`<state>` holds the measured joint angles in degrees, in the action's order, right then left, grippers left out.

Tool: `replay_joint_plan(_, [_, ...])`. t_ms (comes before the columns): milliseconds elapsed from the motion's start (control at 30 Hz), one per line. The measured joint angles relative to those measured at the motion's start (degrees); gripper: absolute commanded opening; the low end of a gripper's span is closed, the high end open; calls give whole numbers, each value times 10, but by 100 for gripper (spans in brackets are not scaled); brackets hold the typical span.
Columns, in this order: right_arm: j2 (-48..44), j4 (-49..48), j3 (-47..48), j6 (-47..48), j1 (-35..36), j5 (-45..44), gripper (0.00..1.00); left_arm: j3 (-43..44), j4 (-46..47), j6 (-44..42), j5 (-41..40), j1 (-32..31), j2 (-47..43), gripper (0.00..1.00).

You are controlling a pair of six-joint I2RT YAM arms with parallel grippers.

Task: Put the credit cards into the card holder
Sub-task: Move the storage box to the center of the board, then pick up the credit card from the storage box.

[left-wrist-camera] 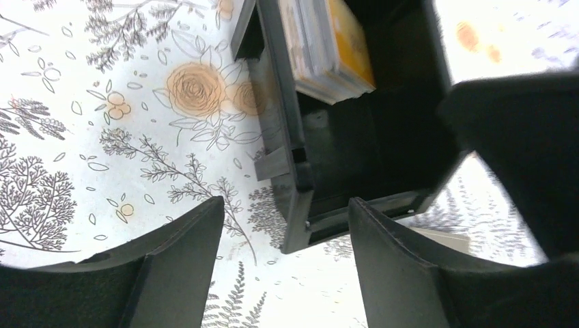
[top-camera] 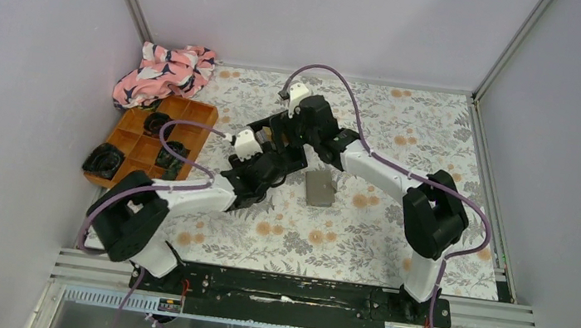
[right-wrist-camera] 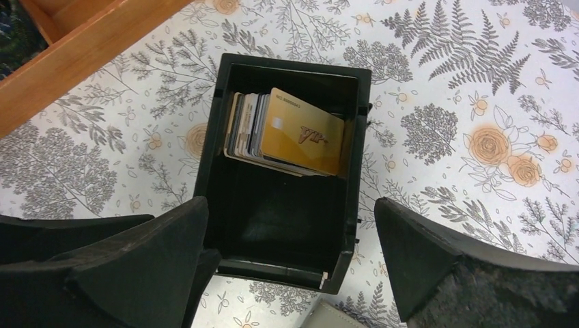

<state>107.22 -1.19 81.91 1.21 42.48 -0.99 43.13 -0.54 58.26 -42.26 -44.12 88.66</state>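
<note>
The credit cards [right-wrist-camera: 300, 133] stand as a stack, a gold one in front and pale ones behind, at the far end of a black square tray [right-wrist-camera: 212, 137]. They also show in the left wrist view [left-wrist-camera: 328, 48]. My right gripper [right-wrist-camera: 290, 205] is open above the tray's near end, holding nothing. My left gripper [left-wrist-camera: 285, 205] is open and empty just off the tray's corner [left-wrist-camera: 300, 198]. From above, both grippers, left [top-camera: 287, 162] and right [top-camera: 272, 135], meet over the tray and hide it. The grey card holder [top-camera: 319, 188] lies shut on the cloth just beside them; its corner shows in the right wrist view [right-wrist-camera: 334, 318].
An orange compartment tray [top-camera: 152, 143] with black items stands at the left, its edge in the right wrist view [right-wrist-camera: 82, 61]. A pink patterned cloth [top-camera: 164, 73] lies in the back left corner. Walls enclose the flowered table [top-camera: 407, 137].
</note>
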Motion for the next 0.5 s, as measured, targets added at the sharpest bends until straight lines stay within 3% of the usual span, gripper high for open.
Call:
replay_joint_plan(100, [-3, -7, -3, -2, 0, 15, 100, -7, -4, -3, -7, -2, -50, 78])
replay_joint_plan(267, [-5, -11, 1, -4, 3, 35, 90, -29, -5, -11, -31, -4, -148, 79])
replay_joint_plan(500, [35, 24, 76, -2, 31, 30, 82, -92, -11, -12, -66, -5, -246, 79])
